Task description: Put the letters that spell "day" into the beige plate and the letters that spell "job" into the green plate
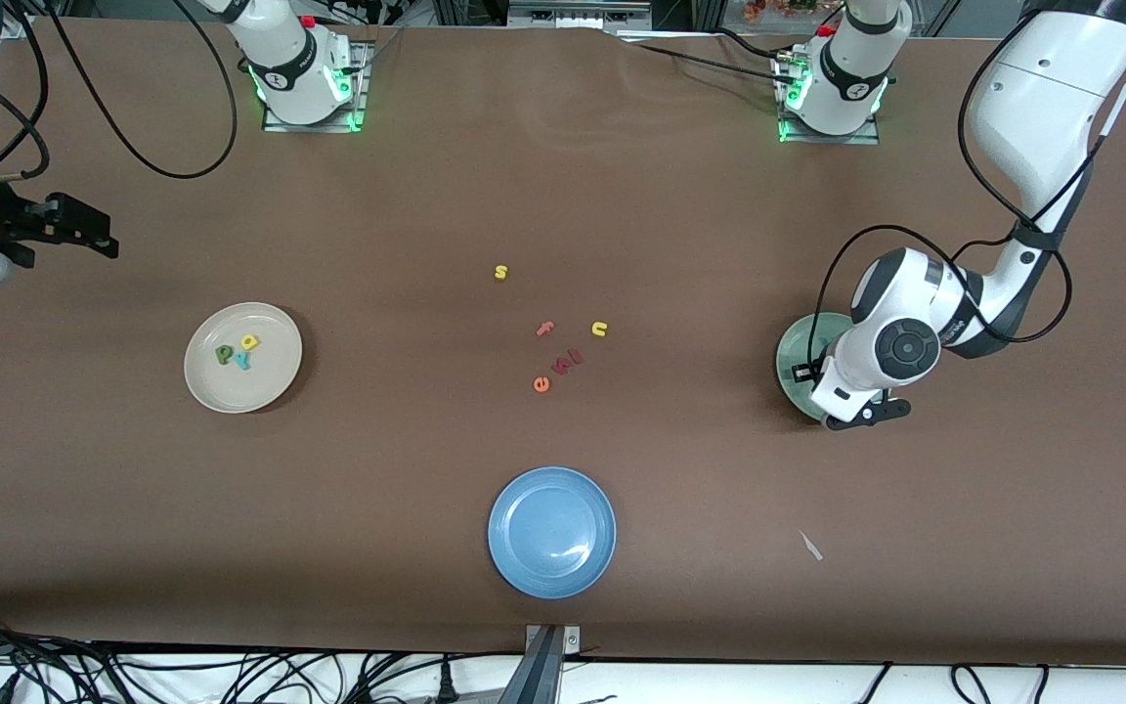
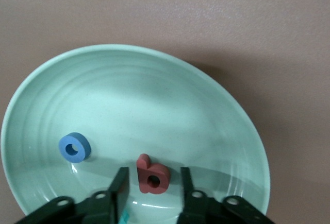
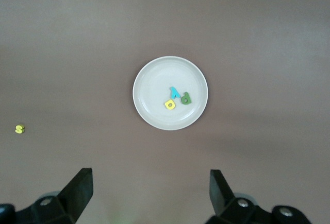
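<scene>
The green plate [image 2: 154,95] holds the blue o [image 2: 75,147] and the salmon-pink b [image 2: 153,175]. My left gripper [image 2: 153,184] hangs low over this plate, open, with the b lying between its fingers [image 2: 117,188] and a gap on each side. A teal sliver [image 2: 124,217] shows beside one finger, likely the j. In the front view the left hand [image 1: 861,416] covers most of the green plate [image 1: 796,344]. The beige plate [image 1: 270,386] holds the green d [image 1: 224,354], yellow a [image 1: 249,341] and teal y [image 1: 242,362]. My right gripper [image 1: 99,235] waits open, high at the right arm's end of the table.
A blue plate [image 1: 551,531] sits near the front edge. Loose letters lie mid-table: yellow s [image 1: 500,272], pink f [image 1: 544,329], yellow u [image 1: 599,330], orange e [image 1: 541,384] and dark red pieces [image 1: 568,362]. A white scrap [image 1: 810,546] lies nearer the front camera than the green plate.
</scene>
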### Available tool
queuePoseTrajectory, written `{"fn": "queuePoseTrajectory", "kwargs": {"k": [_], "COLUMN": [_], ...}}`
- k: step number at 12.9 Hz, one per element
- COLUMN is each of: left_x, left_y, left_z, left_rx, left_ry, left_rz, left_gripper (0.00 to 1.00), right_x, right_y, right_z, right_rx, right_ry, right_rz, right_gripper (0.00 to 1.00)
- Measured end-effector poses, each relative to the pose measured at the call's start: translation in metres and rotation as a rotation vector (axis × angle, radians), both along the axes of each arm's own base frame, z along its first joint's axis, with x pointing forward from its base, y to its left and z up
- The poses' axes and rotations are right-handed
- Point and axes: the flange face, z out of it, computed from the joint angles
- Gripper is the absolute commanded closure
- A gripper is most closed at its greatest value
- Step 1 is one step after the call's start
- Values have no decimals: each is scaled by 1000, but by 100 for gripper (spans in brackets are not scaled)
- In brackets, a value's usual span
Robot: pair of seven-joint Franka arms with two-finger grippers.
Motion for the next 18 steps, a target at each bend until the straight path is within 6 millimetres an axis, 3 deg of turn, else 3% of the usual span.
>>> {"fn": "queuePoseTrajectory", "kwargs": {"k": [2, 4, 8, 12, 18], "left_x": [4, 12, 34, 48, 63], "left_y": [-5, -6, -13, -36, -34], "left_z": [7, 27, 106, 179, 236], "left_rx": [-6, -5, 2, 24, 20], "left_ry": [-15, -56, -196, -216, -224], "left_rz": [-5, -6, -12, -27, 7], "left_gripper": [0, 0, 0, 0, 0], "right_x": [-3, -8, -12, -12, -14], "right_y": [3, 4, 5, 26, 29], "right_z": [2, 8, 13, 12, 15], "right_rx": [-12, -30, -36, -38, -39], "right_ry": [13, 36, 38, 40, 50], "right_rz": [10, 10, -47, -23, -20], "right_gripper": [0, 0, 0, 0, 0]}}
